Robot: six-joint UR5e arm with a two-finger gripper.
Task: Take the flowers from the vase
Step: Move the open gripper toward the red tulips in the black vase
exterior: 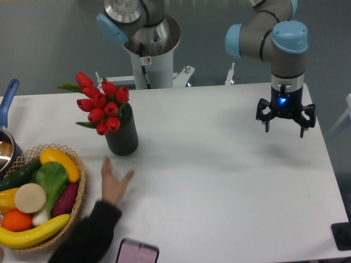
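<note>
My hand (284,121) hangs with fingers spread wide above the right side of the white desk (230,181), well apart from the red flowers (101,104) standing in the dark vase (123,137) at left.

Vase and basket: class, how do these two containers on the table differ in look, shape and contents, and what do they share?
The vase is a plain dark cylinder; the basket is pale woven wicker. The vase stands tall and narrow; the basket is low and wide. The vase holds red flowers with green stems; the basket holds mixed, colourful fruit and vegetables. Both rest on the white table, on the side far from the gripper.
</note>
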